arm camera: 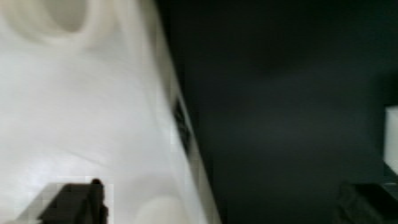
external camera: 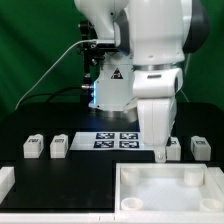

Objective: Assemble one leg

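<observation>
Four small white legs with marker tags stand in a row on the black table: two on the exterior view's left (external camera: pixel 33 147) (external camera: pixel 59 146) and two on its right (external camera: pixel 173 149) (external camera: pixel 200 147). My gripper (external camera: pixel 160 152) hangs low just beside the third leg, behind the large white tray-like piece (external camera: pixel 135 176). In the wrist view my gripper (arm camera: pixel 222 205) is open, its dark fingers (arm camera: pixel 71 204) wide apart. Between them lie the tray piece's rim (arm camera: pixel 107 120) and bare table. A white sliver at the frame edge (arm camera: pixel 391 135) may be a leg.
The marker board (external camera: pixel 117 139) lies between the two pairs of legs. Another white part (external camera: pixel 5 181) sits at the front on the exterior view's left. The robot base stands behind the marker board.
</observation>
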`<state>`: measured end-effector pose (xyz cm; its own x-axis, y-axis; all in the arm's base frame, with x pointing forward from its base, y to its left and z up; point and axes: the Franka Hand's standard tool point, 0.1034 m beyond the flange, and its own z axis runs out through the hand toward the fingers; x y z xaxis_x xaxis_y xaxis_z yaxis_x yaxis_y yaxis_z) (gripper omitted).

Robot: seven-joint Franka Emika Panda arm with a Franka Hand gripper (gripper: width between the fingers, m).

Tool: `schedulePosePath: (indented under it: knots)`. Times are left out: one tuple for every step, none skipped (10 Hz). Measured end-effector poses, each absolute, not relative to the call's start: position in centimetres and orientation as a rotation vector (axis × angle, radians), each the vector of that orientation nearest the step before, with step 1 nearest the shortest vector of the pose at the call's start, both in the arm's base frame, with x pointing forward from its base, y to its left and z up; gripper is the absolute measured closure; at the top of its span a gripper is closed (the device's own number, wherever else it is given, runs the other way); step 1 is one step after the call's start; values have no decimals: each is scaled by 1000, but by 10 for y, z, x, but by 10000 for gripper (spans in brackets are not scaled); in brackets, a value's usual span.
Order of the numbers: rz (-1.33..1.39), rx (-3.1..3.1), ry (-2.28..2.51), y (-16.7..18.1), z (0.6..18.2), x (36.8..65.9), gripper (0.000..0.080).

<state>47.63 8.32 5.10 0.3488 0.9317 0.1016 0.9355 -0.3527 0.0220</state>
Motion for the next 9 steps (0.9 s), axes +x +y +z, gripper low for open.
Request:
schedulePosePath:
  knots:
    - [-155,-2703,-1473,103,55,462,150]
    - [-145,-2802,-1223,120,55,453,150]
    - [-138,-2859,-1033,136,56,447,150]
    - [-159,-2894,-887,139,56,446,150]
    - [-149,-2934,-696,138,55,446,150]
    - [-138,-2958,-542,139,55,445,150]
    - [-113,-2975,-374,142,54,443,150]
    - [-44,-2984,-160,151,52,434,150]
    - [7,-2984,24,160,52,428,150]
